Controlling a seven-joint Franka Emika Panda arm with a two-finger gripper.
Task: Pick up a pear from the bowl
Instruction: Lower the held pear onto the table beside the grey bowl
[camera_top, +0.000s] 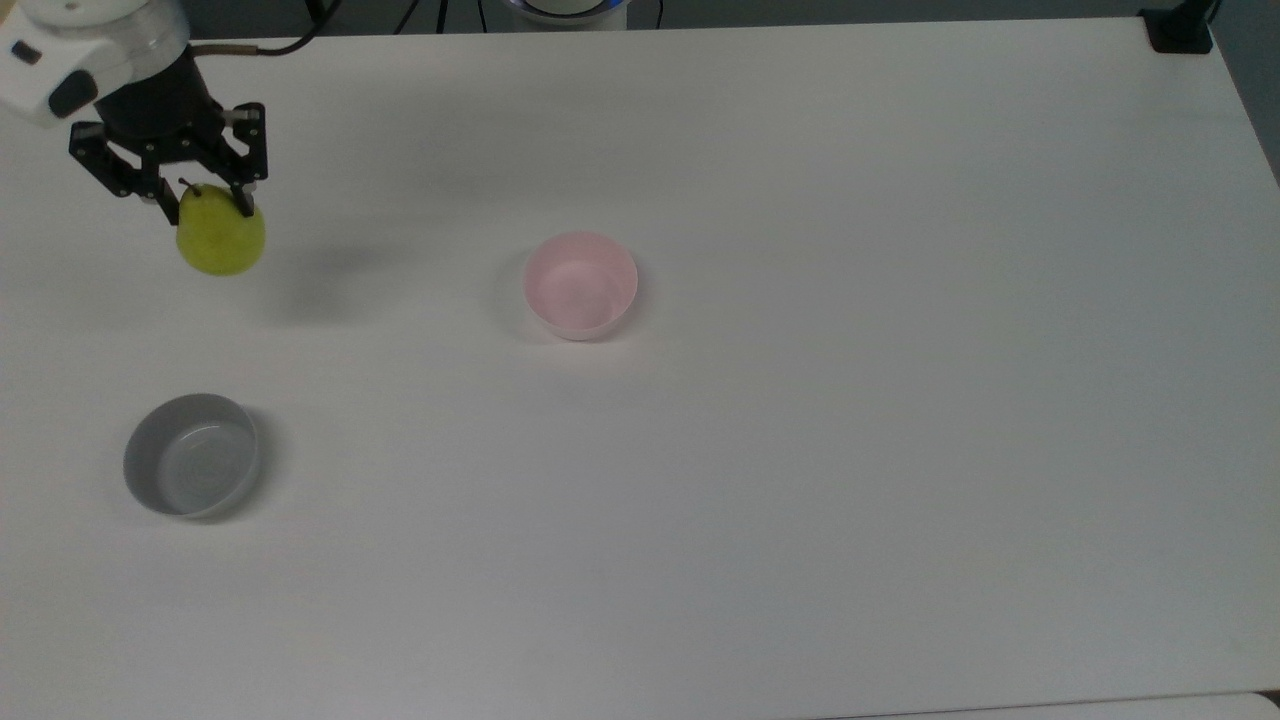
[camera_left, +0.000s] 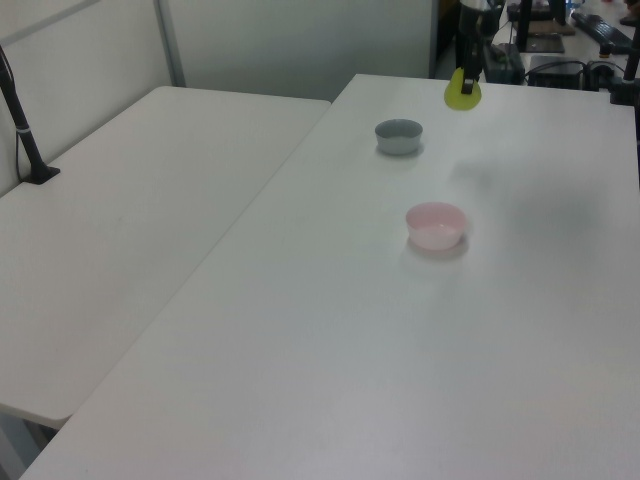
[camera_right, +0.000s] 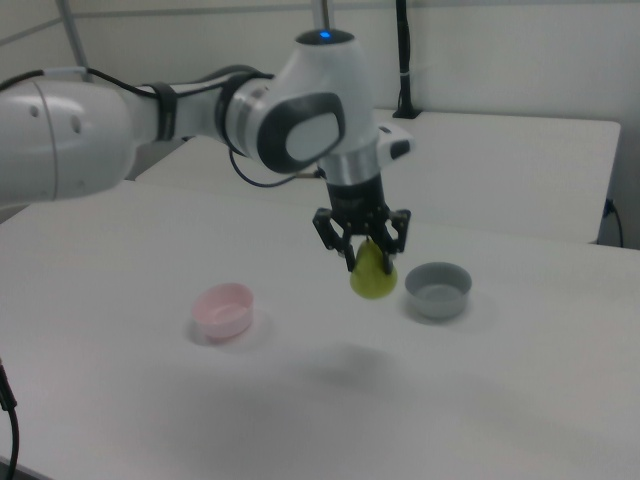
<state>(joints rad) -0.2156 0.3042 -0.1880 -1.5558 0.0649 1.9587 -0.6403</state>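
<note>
Currently: gripper (camera_top: 205, 207) clamped on the pear (camera_top: 221, 240), held in the air above the white table (camera_top: 850, 450). Pink bowl (camera_top: 580, 284) stands empty mid-table; grey bowl (camera_top: 190, 468) sits well apart, toward the top view's lower left.

Pear (camera_top: 221, 240): small, rounded, yellow-green, with a short dark stem pointing up; it hangs upright, clear of the table, in the upper left of the top view, near the top edge of the left view (camera_left: 462, 90), and at centre in the right view (camera_right: 373, 275). Bowl (camera_top: 580, 285): small, round, pale pink, smooth-walled, upright and empty, slightly left of centre in the top view, well apart from the pear.
</note>
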